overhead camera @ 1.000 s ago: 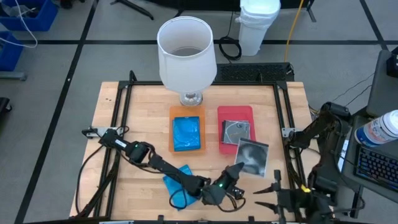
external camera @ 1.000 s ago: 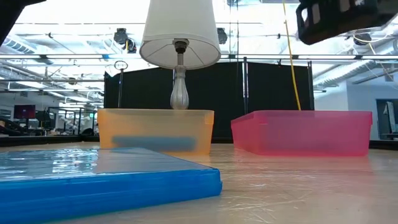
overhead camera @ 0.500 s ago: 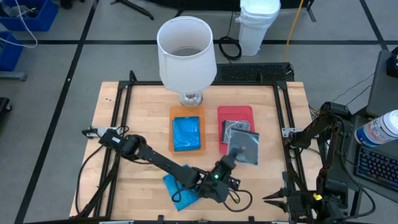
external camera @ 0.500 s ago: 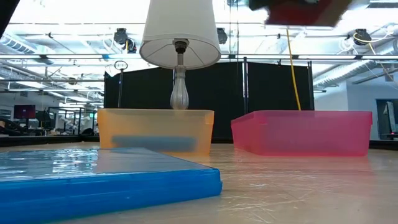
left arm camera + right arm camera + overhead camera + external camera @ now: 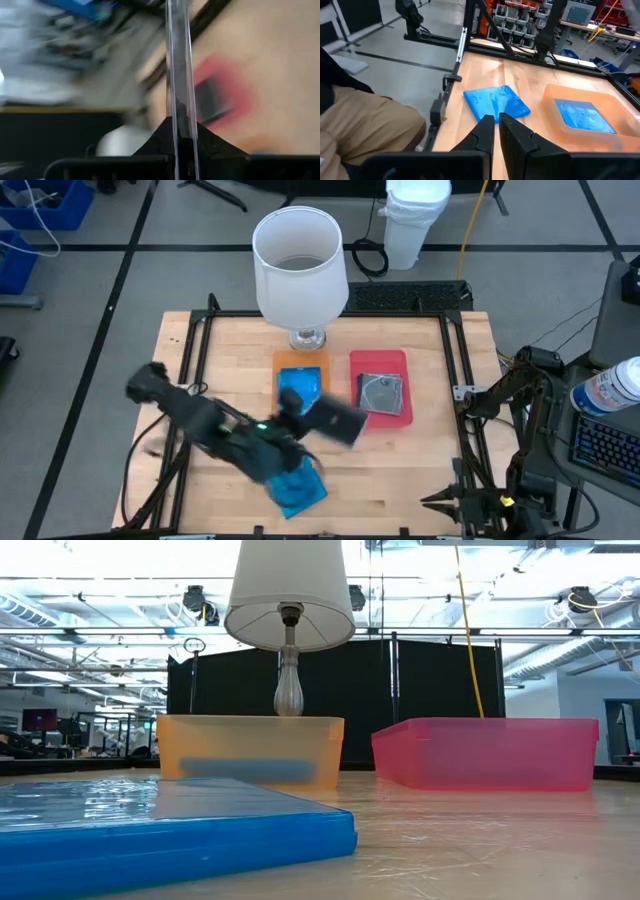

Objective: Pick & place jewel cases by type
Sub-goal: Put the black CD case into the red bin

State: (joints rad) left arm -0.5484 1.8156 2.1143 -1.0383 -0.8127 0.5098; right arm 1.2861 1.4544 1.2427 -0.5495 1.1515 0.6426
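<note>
Left gripper [image 5: 181,123] pinches one clear case [image 5: 179,60] aloft; right gripper [image 5: 496,122] narrow, empty. Two clear cases, two blue: loose blue case [image 5: 298,488] near the table's [image 5: 420,480] front edge, bare wood beside.

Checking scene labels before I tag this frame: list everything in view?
blue jewel cases: 2, translucent blue, one in the orange tray, one flat on the table near its front edge
clear jewel cases: 2, clear/dark grey, one with a silvery disc in the red tray, one held in the air near the trays
orange tray: 1, orange, mid-table
red tray: 1, red, beside the orange tray
lamp: 1, white shade, behind the trays
white container: 1, on the floor beyond the table
table: 1, light wood
person: 1, tan trousers, beside the table
left gripper: shut on the airborne clear case
right gripper: shut, empty
</note>
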